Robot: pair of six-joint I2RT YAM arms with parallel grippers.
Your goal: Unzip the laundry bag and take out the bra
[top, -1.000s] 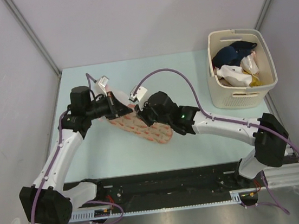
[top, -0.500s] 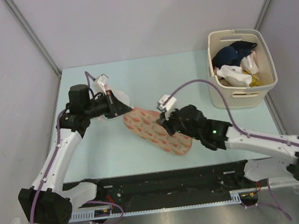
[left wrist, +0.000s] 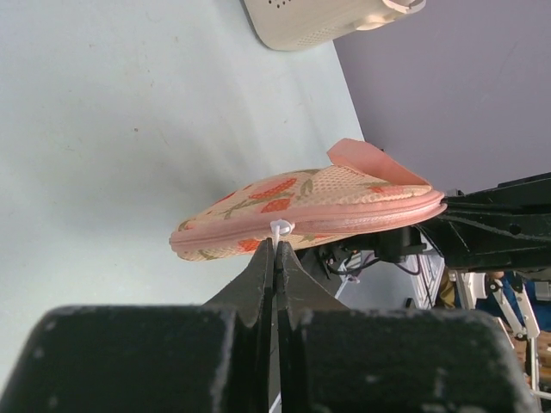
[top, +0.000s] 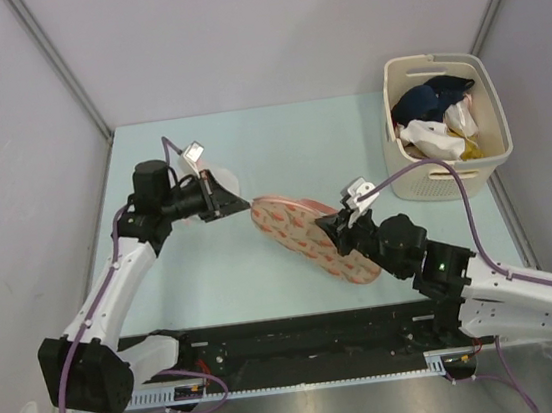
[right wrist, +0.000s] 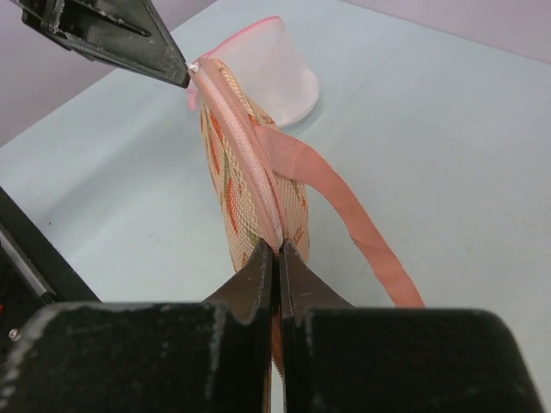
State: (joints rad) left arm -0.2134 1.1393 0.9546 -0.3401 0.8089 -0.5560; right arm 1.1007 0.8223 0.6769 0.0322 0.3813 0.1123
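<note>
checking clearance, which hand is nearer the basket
Right. The right hand grips the laundry bag at the end nearest the basket; the left hand pinches the far end.

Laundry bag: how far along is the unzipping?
Done: both grips are set. The left fingers pinch the white zipper tab; the right fingers clamp the laundry bag at its far end. In hand: the zip, whose seam looks closed along the edge. Left: opening it and pulling out the bra, not visible yet.

The laundry bag (top: 293,222), peach mesh with orange-red print and pink edging, is held up off the table, loop hanging loose.
</note>
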